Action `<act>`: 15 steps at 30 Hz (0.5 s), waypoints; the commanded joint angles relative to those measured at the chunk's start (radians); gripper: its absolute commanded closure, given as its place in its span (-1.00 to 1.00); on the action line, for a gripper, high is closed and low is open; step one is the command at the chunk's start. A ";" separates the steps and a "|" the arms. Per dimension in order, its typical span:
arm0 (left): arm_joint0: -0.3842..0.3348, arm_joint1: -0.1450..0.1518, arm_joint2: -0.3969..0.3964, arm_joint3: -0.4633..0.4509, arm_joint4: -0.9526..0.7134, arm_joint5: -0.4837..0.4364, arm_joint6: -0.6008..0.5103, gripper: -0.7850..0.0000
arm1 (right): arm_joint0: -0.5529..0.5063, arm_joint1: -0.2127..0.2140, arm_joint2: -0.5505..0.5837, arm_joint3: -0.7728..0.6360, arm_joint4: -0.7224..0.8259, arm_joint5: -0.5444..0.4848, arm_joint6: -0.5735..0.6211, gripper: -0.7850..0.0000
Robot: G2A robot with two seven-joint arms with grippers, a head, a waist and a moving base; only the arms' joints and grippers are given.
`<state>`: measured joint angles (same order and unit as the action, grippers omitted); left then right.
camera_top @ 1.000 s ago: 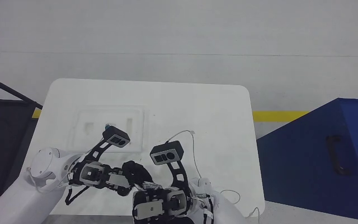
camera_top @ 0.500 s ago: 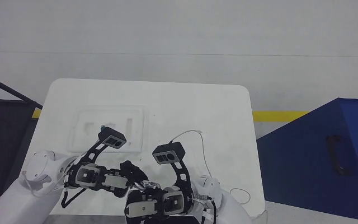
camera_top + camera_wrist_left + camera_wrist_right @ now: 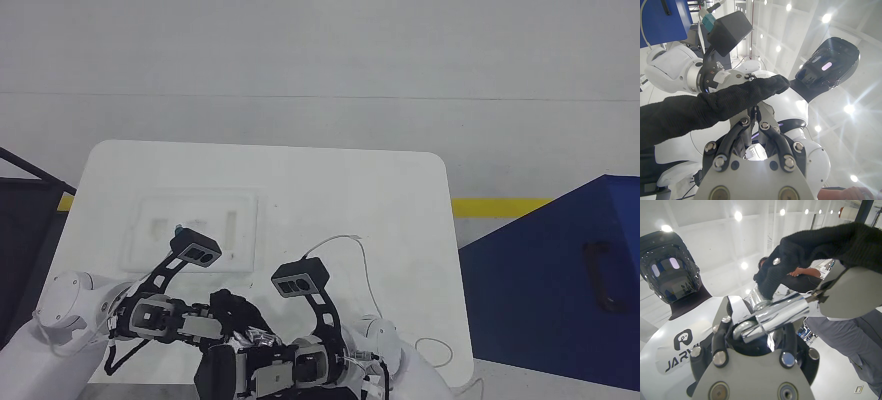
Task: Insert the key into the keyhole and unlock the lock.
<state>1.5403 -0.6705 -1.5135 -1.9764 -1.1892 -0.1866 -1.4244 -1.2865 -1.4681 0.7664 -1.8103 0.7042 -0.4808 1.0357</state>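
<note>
My right gripper [image 3: 761, 330] is open around a shiny chrome padlock [image 3: 780, 313], held up in the air with one end facing the other arm. My left gripper [image 3: 811, 289] stands at that end, shut on a thin metal key [image 3: 814, 294] whose tip meets the lock. In the left wrist view the left gripper [image 3: 756, 110] has its fingers pressed together, the lock's black knit sleeve crossing in front. From above, both grippers meet near the table's front edge [image 3: 250, 335].
A white recessed tray [image 3: 195, 228] lies on the white table [image 3: 400, 200] at the back left. A loose white cable [image 3: 350, 250] curls over the table's middle right. A blue block [image 3: 560, 280] stands off the table's right side.
Both arms have moved only a little, the left wrist camera sliding slightly left in the top view. The grippers have stayed together.
</note>
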 commanded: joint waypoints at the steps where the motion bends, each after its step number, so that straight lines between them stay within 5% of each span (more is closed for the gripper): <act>1: 0.002 -0.003 -0.007 0.000 -0.002 0.001 0.000 1.00 | 0.001 0.003 0.005 0.001 -0.022 0.018 -0.006 -1.00; 15: 0.006 -0.025 -0.034 0.003 -0.006 0.022 -0.005 1.00 | -0.056 0.046 0.129 -0.097 -0.244 0.086 -0.071 -1.00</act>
<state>1.5464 -0.6943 -1.5466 -1.9732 -1.1949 -0.1656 -1.4287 -1.3361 -1.4249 0.8893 -1.8984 0.4607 -0.3970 0.9660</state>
